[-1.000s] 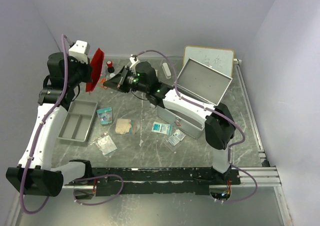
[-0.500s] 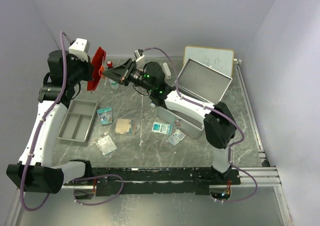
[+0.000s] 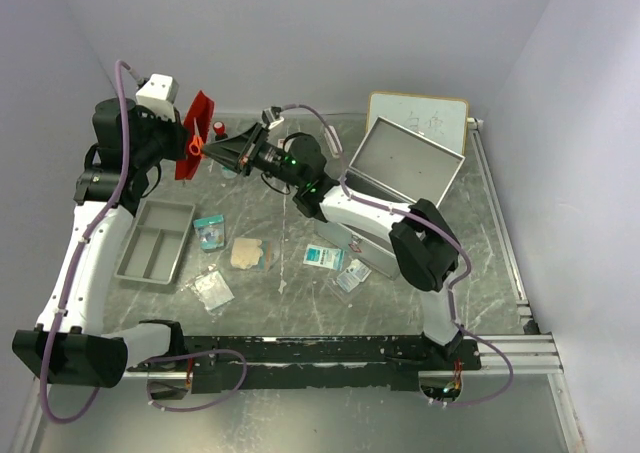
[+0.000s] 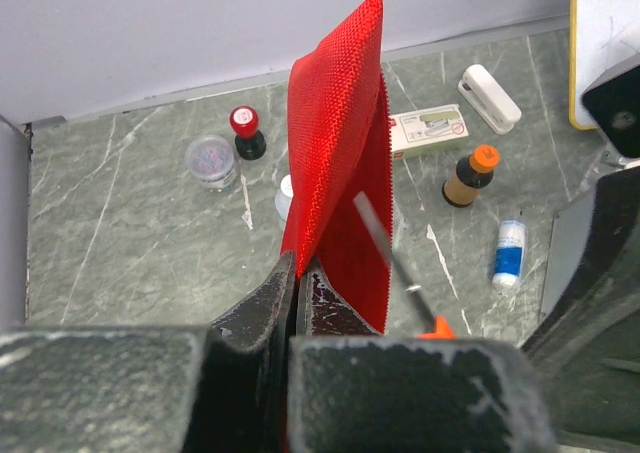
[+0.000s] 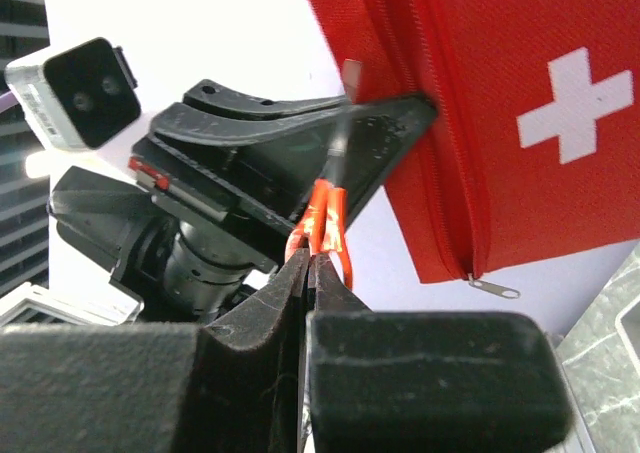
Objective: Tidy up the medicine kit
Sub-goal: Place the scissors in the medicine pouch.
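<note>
Silver medicine kit (image 3: 410, 168), lid raised, sits right of the red pouch (image 4: 340, 163), its front partly hidden by the right arm (image 3: 370, 208). Clamped on the pouch's lower edge is the left gripper (image 4: 298, 268); the right gripper (image 5: 308, 258) pinches the orange handle of a pair of scissors.

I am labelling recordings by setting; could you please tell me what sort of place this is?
Probably a robot lab test cell: the left arm and right arm bolted to a rail at the table, plain pale walls closing it in, and an open medicine kit as a prop.
</note>
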`<act>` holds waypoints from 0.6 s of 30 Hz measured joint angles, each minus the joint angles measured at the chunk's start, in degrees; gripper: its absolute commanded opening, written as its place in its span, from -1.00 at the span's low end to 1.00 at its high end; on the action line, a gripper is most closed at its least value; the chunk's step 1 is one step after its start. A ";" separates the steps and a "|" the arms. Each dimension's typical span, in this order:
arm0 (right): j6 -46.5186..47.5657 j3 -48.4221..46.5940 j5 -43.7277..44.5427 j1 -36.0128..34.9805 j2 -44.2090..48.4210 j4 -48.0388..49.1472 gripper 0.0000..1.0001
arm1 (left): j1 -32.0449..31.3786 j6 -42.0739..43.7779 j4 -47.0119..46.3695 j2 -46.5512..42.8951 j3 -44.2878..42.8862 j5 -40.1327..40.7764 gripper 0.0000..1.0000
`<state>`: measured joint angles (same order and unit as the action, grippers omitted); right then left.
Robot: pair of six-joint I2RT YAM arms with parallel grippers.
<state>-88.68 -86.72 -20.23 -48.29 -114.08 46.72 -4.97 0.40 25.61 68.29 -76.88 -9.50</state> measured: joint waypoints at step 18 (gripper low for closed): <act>0.76 -1.16 -0.17 -0.13 -2.21 -1.07 -1.00 | 0.00 -0.42 0.35 0.00 -0.46 -1.36 -0.87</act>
<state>-87.92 -87.88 -20.40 -48.42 -116.29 45.65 -4.97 -0.01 25.96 68.29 -77.34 -10.85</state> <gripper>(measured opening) 0.006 0.072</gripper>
